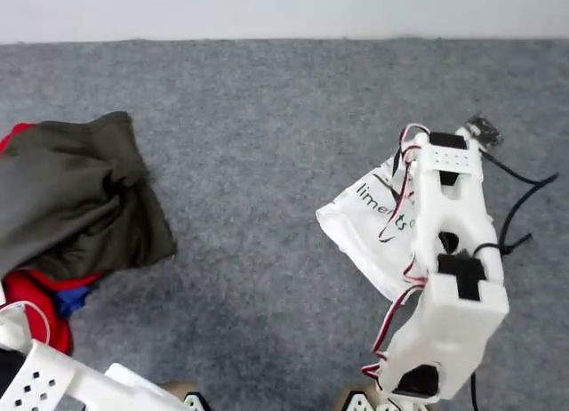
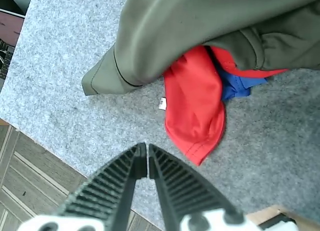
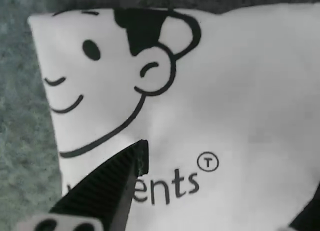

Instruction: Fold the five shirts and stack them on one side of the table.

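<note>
Left table [image 1: 267, 117] edge: shirt pile [image 1: 80, 197]. Right side: lone shirt [image 1: 364, 220], beneath right arm [image 1: 449, 278].

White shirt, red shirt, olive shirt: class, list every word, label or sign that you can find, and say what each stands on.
White shirt: black lettering beside a cartoon face, partly hidden, so no whole word can be read.
White shirt: a small circled mark right after that lettering.
Red shirt: a small white tag at its edge, too small to read.
Olive shirt: no print shows.
</note>
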Robot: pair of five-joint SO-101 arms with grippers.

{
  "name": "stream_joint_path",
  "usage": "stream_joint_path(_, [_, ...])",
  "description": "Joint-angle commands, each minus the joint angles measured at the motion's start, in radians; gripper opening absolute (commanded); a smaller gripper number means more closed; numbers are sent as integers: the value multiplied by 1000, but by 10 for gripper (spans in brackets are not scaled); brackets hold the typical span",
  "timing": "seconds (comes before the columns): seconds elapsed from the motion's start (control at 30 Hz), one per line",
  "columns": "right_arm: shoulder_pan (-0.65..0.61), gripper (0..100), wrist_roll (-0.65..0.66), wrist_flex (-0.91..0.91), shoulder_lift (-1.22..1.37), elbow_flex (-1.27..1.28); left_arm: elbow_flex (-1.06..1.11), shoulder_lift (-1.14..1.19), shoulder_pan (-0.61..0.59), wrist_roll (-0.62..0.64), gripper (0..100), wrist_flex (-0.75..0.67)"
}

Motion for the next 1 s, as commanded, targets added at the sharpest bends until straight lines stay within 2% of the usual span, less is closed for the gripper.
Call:
stream_joint_path(0.0, [31,486,-6,-41,45,-9,-10,-11,9,-9,15,-18])
stream_joint_path(0.2, [41,463,-8,-25,151,-9,-10,-8,9,-9,15,-18])
stream_joint_path(0.3, [41,348,-6,5,165,-44,-10,-8,9,-9,15,-18])
stream_joint_path(0.5, [41,0,-3,5,166,-54,-10,-6,9,-9,15,-18])
stream_joint_path(0.57, [42,38,-3,10,166,-54,-10,-6,9,-9,15,-18])
stream_joint_path(0.63, [59,20,21,12,156,-55,-10,-6,9,-9,15,-20])
stream_joint_path(0.77, [128,8,212,51,85,-72,-10,-6,9,-35,15,-20])
stream_joint_path(0.97, [364,9,710,8,-8,-81,-10,-12,8,-78,15,-43])
